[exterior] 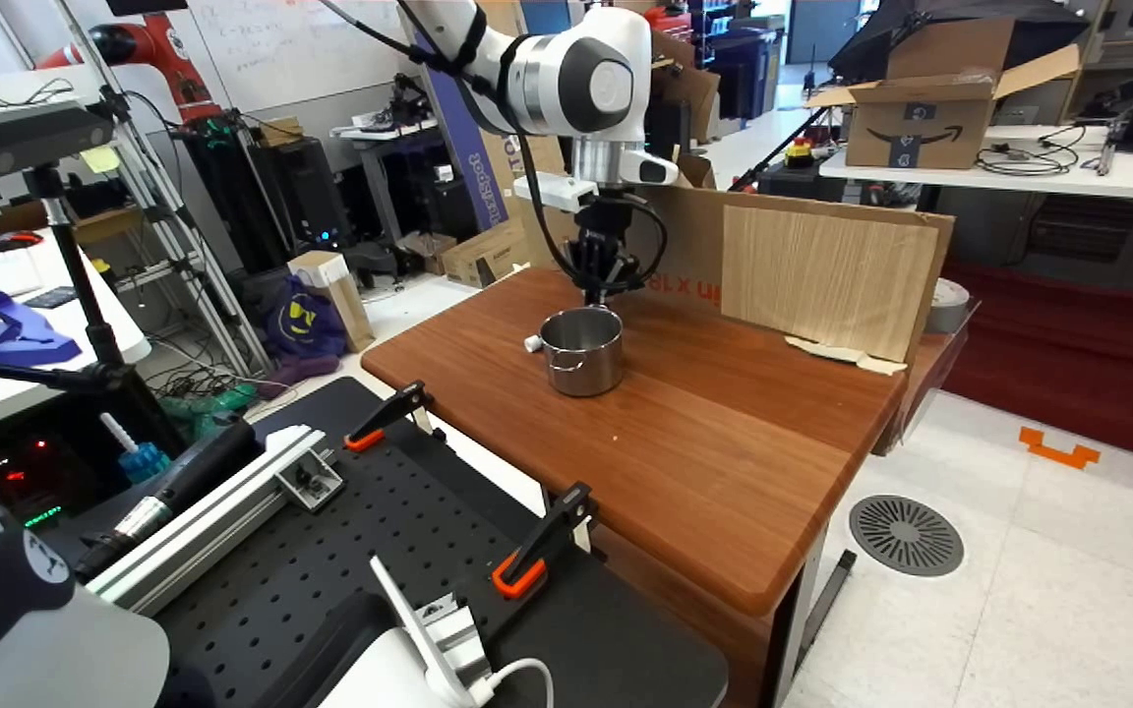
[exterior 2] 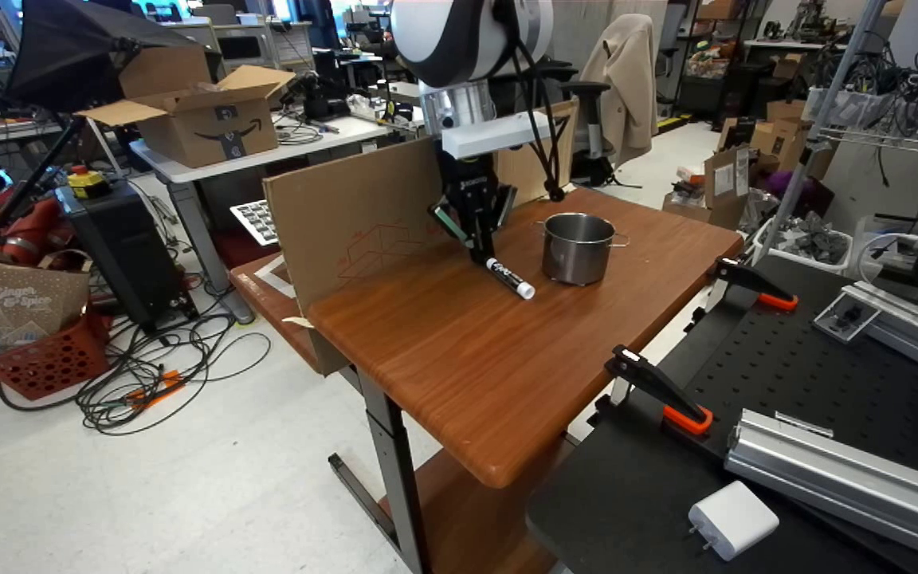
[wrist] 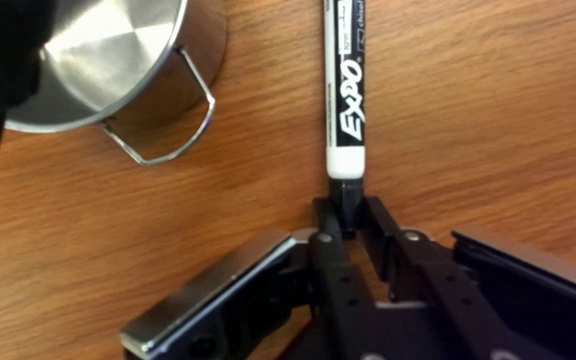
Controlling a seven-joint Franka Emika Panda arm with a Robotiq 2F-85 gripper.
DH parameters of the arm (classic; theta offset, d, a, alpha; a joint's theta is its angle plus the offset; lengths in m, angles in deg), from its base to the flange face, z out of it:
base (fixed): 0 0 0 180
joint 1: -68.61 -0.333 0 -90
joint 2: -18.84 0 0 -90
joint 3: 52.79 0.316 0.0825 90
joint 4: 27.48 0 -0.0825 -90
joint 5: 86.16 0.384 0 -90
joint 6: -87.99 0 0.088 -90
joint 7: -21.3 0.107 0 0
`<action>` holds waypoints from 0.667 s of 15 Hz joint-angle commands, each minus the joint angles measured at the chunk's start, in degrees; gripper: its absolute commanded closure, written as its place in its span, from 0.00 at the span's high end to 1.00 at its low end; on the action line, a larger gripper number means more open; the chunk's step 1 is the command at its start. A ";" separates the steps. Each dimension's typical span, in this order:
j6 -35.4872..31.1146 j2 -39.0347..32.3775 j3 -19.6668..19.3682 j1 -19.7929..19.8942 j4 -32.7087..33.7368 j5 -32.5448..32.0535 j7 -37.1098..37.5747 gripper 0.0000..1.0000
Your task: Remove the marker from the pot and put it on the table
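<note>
The marker, black and white with a white end, shows in the wrist view [wrist: 345, 100] and in an exterior view [exterior 2: 510, 278]. Only its white end [exterior: 533, 343] shows past the pot in an exterior view. My gripper [wrist: 346, 212] is shut on its dark cap end; the fingers also show in an exterior view [exterior 2: 481, 251]. The marker is outside the silvery pot [exterior 2: 574, 251], beside it, low over the reddish-brown table [exterior 2: 443, 359]. I cannot tell whether it touches the table. The pot [wrist: 200, 40] stands upright, to the left in the wrist view, and looks empty.
A cardboard panel [exterior 2: 363, 215] stands along the table's back edge, behind my gripper. A black perforated bench [exterior: 429, 501] with clamps [exterior: 547, 541] adjoins the table's opposite edge. The pot's wire handle [wrist: 168, 157] sticks out toward the gripper.
</note>
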 commanded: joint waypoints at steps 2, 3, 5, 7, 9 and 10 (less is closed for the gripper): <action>0.51 -1.90 -1.21 -1.42 2.59 -1.49 1.73 0.44; 0.52 -1.95 -1.30 -1.53 2.68 -1.57 1.85 0.45; 0.43 -2.15 -1.38 -1.62 2.77 -1.54 1.96 0.58; 0.26 -2.17 -1.47 -1.66 2.80 -1.53 2.02 0.73; 0.13 -1.97 -1.44 -1.65 2.62 -1.51 1.94 0.88; -0.02 -1.78 -1.43 -1.67 2.45 -1.53 1.89 0.95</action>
